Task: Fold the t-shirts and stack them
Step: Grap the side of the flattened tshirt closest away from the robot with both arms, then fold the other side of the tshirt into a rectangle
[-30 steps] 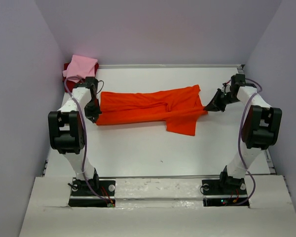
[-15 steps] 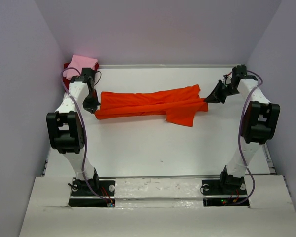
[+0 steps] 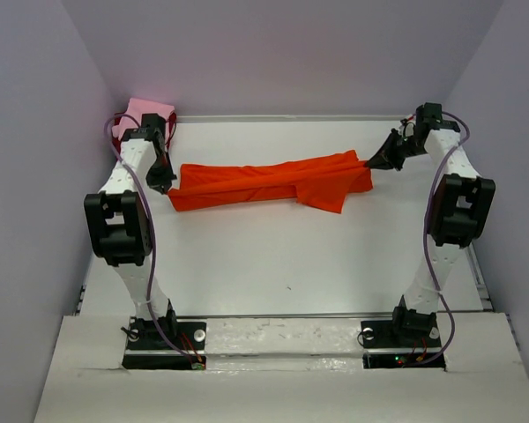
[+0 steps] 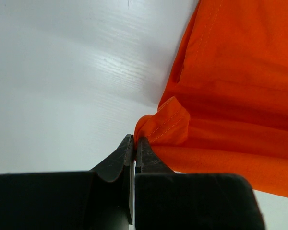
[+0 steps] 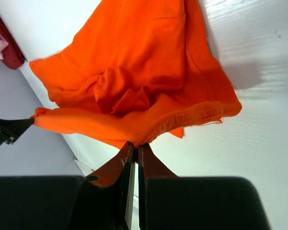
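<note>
My left jaws are pinched shut on one end of the orange-red t-shirt (image 3: 264, 181), and my right jaws on the other end. It's stretched between them across the far part of the table (image 3: 273, 264). The pink t-shirt (image 3: 148, 111) and dark red t-shirt (image 5: 9, 50) sit together in the far-left corner.

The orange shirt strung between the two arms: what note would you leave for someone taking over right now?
Left hand: shut on the left end of the orange t-shirt.
Right hand: shut on its right end.
Where: the shirt is pulled into a long band across the far half of the table. The pink t-shirt, folded, seems to lie on the dark red t-shirt in the far left corner.
Done: those two folded and stacked.
Left: finish folding the orange one and add it to the pile.
</note>
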{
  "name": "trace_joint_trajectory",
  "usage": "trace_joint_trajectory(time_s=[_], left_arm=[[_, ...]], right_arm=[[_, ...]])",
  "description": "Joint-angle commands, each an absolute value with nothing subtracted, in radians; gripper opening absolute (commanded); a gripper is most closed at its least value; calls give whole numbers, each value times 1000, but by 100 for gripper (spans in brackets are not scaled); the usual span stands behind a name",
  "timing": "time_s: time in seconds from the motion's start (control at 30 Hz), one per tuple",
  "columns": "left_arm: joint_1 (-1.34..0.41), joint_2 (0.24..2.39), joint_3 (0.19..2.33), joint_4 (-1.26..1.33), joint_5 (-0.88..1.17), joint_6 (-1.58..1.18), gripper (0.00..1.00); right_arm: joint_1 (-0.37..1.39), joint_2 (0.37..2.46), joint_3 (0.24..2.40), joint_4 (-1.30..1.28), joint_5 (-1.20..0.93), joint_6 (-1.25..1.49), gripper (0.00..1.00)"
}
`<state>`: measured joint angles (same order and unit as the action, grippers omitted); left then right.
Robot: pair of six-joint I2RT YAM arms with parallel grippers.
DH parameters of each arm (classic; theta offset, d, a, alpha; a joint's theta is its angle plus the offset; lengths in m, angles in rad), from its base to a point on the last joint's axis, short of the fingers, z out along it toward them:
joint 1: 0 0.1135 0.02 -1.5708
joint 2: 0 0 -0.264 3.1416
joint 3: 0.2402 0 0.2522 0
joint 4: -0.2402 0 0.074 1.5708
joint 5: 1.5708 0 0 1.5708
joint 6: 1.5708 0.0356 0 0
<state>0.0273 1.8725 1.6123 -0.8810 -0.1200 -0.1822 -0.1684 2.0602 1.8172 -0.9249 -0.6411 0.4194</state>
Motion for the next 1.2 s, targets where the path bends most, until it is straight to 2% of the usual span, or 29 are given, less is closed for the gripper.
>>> trace_joint_trajectory(time_s=[0.0, 0.33, 1.17], left_arm=[[43, 1893, 1698, -877, -166, -167, 0], [44, 2034, 1896, -877, -149, -167, 0], [44, 2178, 1948, -709, -149, -143, 0]], right_arm=[[-178, 2094, 1911, -922, -618, 422, 0], [-178, 2204, 2025, -919, -611, 433, 0], [-178, 2471, 2210, -744, -614, 479, 0]])
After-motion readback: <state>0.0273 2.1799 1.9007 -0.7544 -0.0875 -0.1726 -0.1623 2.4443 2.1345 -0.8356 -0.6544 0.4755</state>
